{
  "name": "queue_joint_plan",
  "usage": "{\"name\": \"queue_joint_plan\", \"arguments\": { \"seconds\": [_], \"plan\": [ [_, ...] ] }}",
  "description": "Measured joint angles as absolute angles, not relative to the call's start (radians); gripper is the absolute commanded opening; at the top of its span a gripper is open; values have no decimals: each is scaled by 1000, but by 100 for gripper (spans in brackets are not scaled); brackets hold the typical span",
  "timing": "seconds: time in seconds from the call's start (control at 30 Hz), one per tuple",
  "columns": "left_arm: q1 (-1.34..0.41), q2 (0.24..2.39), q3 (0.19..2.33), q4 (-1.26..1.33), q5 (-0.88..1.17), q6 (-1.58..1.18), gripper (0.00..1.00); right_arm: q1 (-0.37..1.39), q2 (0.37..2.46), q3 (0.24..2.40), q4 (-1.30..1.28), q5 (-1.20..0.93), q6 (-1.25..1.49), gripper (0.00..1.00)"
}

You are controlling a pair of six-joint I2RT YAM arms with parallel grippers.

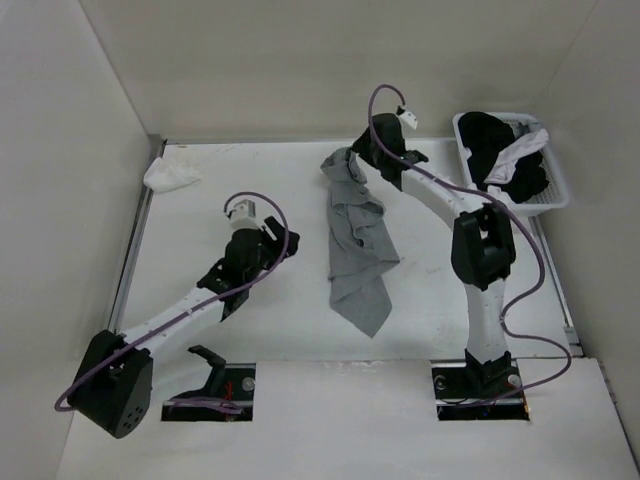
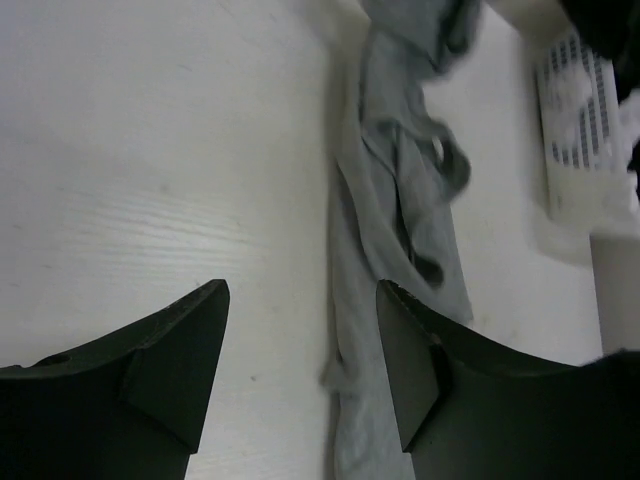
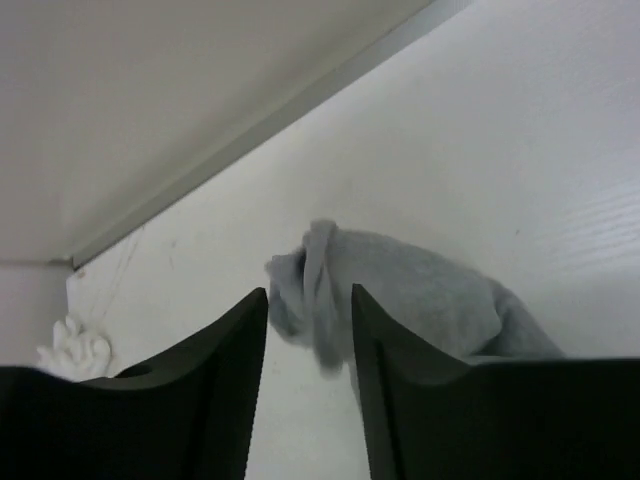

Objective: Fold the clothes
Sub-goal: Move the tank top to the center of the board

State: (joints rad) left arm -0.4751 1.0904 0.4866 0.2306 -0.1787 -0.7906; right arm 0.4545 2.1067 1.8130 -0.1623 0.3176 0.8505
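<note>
The grey tank top is seen crumpled in a long strip mid-table, its bunched far end partly hidden by the right claw, whose jaws are parted, contact being indiscernible, while the left claw is spread, empty, alongside.

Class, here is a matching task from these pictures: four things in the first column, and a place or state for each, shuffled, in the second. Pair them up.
1 grey tank top
2 small white cloth
3 basket
4 left pincer

A far left corner
B open, nothing between its fingers
C rumpled in a long strip in the middle
D far right, holding black and white garments

Pairs: 1-C; 2-A; 3-D; 4-B
</note>
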Motion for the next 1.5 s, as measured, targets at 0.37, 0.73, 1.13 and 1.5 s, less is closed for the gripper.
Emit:
{"name": "queue_joint_plan", "arguments": {
  "seconds": [0.37,0.73,1.13,1.5],
  "plan": [
    [-955,1317,442,187,-233,-661,61,404,1587,1224,44,299,783,13],
    [-1062,1518,576,236,-281,-583,32,410,1419,713,131,231,831,58],
    [-1047,1459,561,190,-332,-575,9,381,1732,833,210,99,838,52],
    [-948,1150,525,80,-333,-564,6,382,1778,919,274,52,838,0]
  ]
}}
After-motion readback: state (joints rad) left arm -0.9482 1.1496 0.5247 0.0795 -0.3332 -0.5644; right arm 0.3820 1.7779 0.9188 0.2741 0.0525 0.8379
